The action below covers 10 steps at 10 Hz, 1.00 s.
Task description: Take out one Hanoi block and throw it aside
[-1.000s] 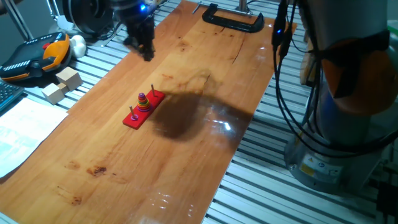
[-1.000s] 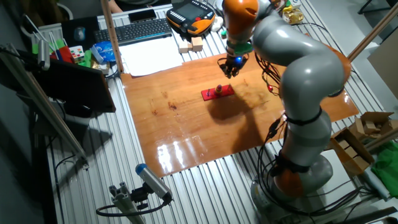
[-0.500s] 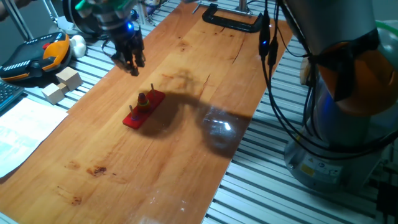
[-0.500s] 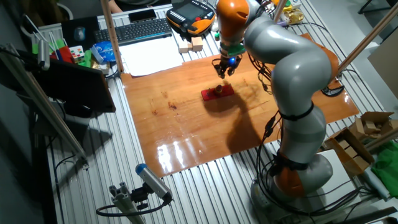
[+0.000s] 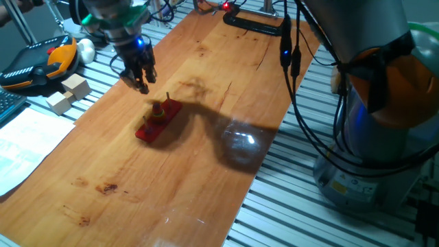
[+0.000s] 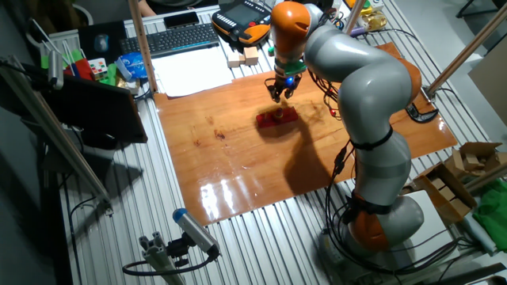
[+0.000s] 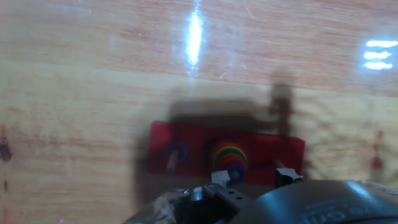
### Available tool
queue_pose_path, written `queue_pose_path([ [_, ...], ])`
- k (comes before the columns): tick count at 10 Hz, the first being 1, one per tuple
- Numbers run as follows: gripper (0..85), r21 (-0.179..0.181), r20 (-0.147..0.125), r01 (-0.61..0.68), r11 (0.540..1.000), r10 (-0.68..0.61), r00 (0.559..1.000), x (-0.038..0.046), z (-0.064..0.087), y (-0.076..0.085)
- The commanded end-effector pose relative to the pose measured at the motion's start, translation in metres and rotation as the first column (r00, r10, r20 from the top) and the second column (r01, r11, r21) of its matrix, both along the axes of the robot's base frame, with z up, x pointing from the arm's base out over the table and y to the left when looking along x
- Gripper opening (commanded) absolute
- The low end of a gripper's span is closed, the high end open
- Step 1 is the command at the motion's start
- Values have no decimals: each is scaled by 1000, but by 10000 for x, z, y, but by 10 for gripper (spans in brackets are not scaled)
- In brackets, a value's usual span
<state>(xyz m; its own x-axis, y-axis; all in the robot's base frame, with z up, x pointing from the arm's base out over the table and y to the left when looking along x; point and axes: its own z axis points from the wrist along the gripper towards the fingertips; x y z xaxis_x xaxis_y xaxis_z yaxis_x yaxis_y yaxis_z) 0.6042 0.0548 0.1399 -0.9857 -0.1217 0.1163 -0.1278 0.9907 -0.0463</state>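
Observation:
The Hanoi tower has a red base (image 5: 156,123) on the wooden table, with a stack of coloured rings (image 5: 159,111) on its middle peg. In the hand view the base (image 7: 186,138) lies low in frame, the ring stack (image 7: 227,154) at its middle and a small purple ring (image 7: 176,151) on the left peg. My gripper (image 5: 140,85) hangs above the table just behind and to the left of the tower, open and empty. In the other fixed view it (image 6: 279,95) is just beyond the base (image 6: 277,117). Its fingertips (image 7: 219,178) show at the bottom of the hand view.
A black clamp (image 5: 257,20) sits at the table's far end. Wooden blocks (image 5: 68,92), an orange teach pendant (image 5: 41,58) and paper (image 5: 20,144) lie off the table's left side. A keyboard (image 6: 170,38) is beyond. The robot's base (image 5: 370,144) stands at the right.
My gripper has moved left and down, from the table's far left edge to close above and behind the tower. The tower has not moved.

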Motion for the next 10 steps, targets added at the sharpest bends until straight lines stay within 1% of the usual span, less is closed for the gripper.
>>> queue_pose_path([
  [1,437,5,8,2,1000,-2,1000,-23,-72,19],
  [2,443,5,14,3,1000,-3,1000,-46,-115,36],
  [3,447,-2,10,-4,1000,4,1000,-47,-123,28],
  [4,447,5,7,-7,1000,7,1000,-52,-148,7],
  [5,447,8,18,-12,1000,12,1000,-57,-205,-7],
  [8,447,29,24,-20,999,20,1000,-51,-334,-38],
  [10,443,32,35,-13,999,12,999,-78,-406,8],
])
